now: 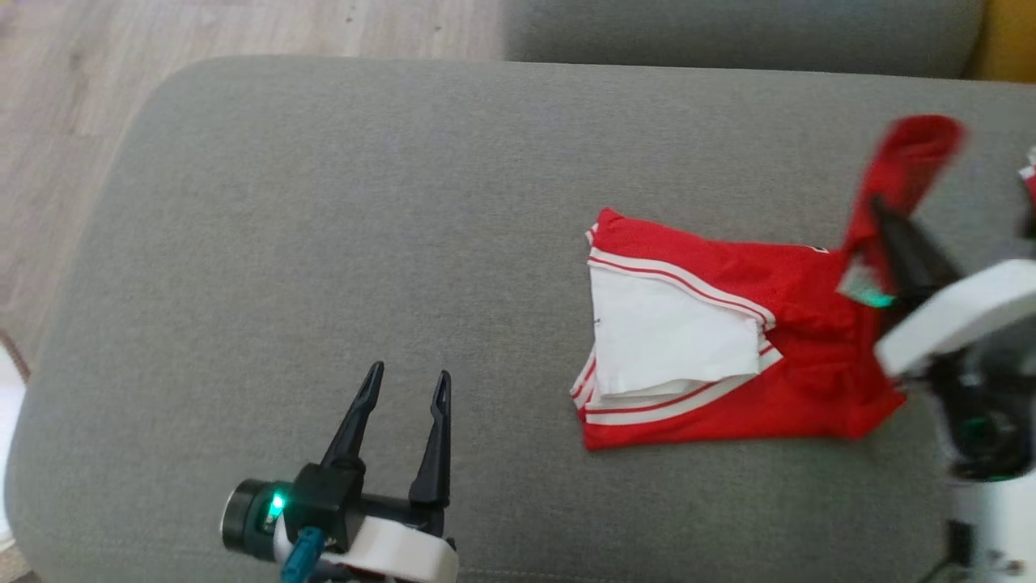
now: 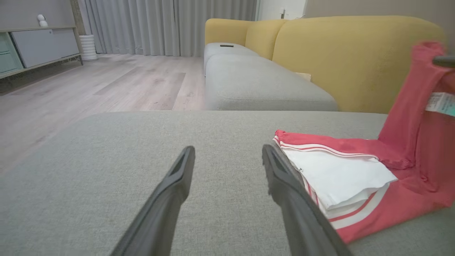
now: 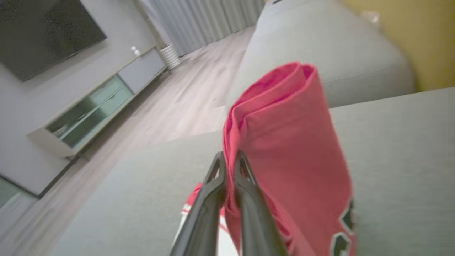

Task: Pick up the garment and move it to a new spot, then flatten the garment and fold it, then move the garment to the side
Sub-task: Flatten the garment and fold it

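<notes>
Wood floor (image 1: 65, 97) lay off the cushion's (image 1: 324, 202) left and far-left edges.

Left gripper (image 1: 409, 372) hung over the cushion's near-left part, above bare grey fabric. Jaws spread wide, nothing between them. In the left wrist view its fingers (image 2: 177, 185) pointed across the cushion, the right one just beside the garment's striped edge; contact could not be judged.

Garment (image 1: 809, 283) lay on the cushion's right half. Red cloth, with a white panel on top edged in red-and-white stripes. The left and middle parts rested flat on the cushion in layers. The right end rose off the cushion as a doubled red fold, blurred in the head view.

Right gripper (image 1: 876, 202) stood over the garment's right end, jaws pressed nearly together on that raised fold. The right wrist view showed the cloth (image 3: 291, 149) pinched between the fingertips and draped to their right, with dark lettering low on it. A pale label (image 1: 862, 287) hung from the lifted cloth just below the grip.

Beyond the cushion's far-right corner sat a yellow backrest (image 2: 355, 60).
</notes>
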Controlling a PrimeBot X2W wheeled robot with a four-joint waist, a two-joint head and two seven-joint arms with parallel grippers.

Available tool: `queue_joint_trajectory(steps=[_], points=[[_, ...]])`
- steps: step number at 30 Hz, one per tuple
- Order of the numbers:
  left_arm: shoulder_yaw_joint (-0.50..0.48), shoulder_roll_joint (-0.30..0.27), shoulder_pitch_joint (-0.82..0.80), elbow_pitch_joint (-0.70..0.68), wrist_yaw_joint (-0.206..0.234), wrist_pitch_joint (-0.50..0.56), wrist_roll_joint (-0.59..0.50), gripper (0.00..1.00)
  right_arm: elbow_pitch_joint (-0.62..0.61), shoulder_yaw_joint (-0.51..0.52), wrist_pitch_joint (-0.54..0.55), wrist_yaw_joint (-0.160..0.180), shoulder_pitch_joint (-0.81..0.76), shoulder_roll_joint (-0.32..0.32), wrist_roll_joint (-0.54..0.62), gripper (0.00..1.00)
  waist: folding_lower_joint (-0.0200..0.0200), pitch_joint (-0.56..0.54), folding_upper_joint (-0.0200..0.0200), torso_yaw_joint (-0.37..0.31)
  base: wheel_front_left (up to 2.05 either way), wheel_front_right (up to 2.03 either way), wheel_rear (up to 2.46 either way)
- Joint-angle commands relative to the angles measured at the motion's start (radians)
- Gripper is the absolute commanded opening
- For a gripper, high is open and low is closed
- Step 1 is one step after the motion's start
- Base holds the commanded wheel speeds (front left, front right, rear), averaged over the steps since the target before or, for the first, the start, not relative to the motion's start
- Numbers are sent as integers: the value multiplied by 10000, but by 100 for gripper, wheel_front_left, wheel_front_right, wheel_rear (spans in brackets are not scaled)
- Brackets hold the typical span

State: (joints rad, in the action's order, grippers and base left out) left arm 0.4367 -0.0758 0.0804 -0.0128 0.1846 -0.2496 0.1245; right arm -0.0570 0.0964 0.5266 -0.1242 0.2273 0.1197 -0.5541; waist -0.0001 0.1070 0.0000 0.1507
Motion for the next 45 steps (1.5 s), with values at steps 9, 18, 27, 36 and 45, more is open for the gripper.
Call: queue_joint_trajectory(steps=[9, 18, 27, 36, 45], points=[[-204, 214, -292, -228, -108, -122, -44, 100, 835, -2255, 67, -65, 248, -597, 22, 0, 1, 93, 0, 820, 0, 0, 0], [-70, 249, -377, -170, -42, -122, 53, 100, 2127, -3429, -834, -65, 493, -690, -723, 100, 1, 203, 0, 1068, 0, 0, 0], [-502, 254, -104, 18, 67, -122, 62, 100, 1636, -3072, -2364, -65, 156, -239, -1094, 100, 1, -433, 0, 275, 0, 0, 0], [-1226, 227, 228, 147, 38, -122, 76, 100, 2489, -2774, -4095, -65, -646, 1050, -948, 100, 1, -997, 0, -700, 0, 0, 0], [-1748, 181, 529, 140, -105, -122, -51, 100, 3349, -3787, -6847, -65, -1154, 2261, 745, 100, 1, -1309, 0, -1159, 0, 0, 0]])
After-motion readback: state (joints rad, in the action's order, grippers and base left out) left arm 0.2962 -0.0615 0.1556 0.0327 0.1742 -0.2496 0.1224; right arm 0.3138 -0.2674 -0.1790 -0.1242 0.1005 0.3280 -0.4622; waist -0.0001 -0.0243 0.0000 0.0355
